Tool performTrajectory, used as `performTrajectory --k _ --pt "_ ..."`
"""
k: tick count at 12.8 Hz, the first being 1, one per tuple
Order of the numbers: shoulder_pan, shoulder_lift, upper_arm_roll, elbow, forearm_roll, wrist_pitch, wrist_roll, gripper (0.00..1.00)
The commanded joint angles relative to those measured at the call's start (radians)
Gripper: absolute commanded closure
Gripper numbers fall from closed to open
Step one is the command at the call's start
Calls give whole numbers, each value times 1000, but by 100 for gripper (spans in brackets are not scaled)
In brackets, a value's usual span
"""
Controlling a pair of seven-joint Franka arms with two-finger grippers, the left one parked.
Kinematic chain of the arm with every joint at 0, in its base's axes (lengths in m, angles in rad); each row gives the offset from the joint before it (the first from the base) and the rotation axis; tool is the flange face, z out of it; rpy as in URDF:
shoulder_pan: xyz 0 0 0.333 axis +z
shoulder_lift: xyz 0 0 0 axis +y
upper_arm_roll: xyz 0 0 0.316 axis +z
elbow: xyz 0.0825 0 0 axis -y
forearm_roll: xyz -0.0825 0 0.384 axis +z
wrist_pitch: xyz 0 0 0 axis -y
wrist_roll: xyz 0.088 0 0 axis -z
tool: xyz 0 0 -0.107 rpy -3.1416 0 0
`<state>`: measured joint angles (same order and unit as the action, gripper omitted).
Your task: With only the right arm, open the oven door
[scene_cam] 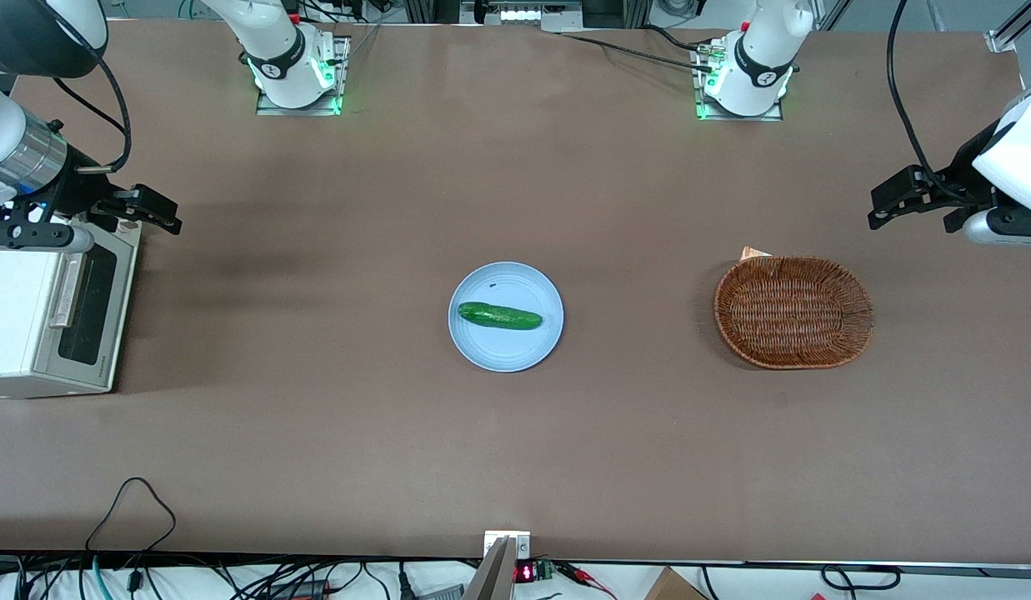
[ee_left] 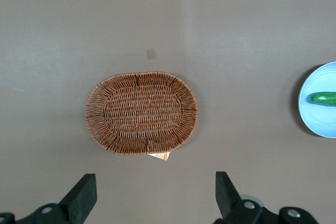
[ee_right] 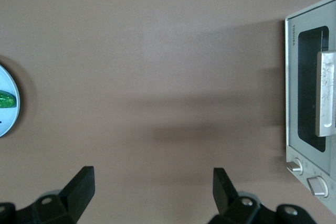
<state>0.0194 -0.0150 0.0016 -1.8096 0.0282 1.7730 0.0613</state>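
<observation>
The white toaster oven (scene_cam: 11, 321) stands at the working arm's end of the table. Its silver-grey oven door (scene_cam: 107, 321) with dark glass window and bar handle (scene_cam: 65, 292) lies flat against the body, closed. The door also shows in the right wrist view (ee_right: 292, 87), with its handle (ee_right: 326, 93) and two knobs (ee_right: 295, 166). The right arm (scene_cam: 19, 162) reaches over the oven. Its gripper (scene_cam: 152, 212) hangs open and empty at the oven corner farther from the front camera, clear of the handle. In the right wrist view the gripper (ee_right: 152, 177) shows spread fingers (ee_right: 81, 182) over bare table.
A light blue plate (scene_cam: 515, 354) with a green cucumber (scene_cam: 499, 316) sits mid-table, in front of the oven door at a distance. A brown wicker basket (scene_cam: 794, 312) lies toward the parked arm's end. Cables run along the table edge nearest the front camera.
</observation>
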Motion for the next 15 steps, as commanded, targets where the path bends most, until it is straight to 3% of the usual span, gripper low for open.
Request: performTrajectory --k 1,15 --pt "-6 13 3 35 16 -29 6 0" --pt "-9 26 1 49 18 -49 0 0"
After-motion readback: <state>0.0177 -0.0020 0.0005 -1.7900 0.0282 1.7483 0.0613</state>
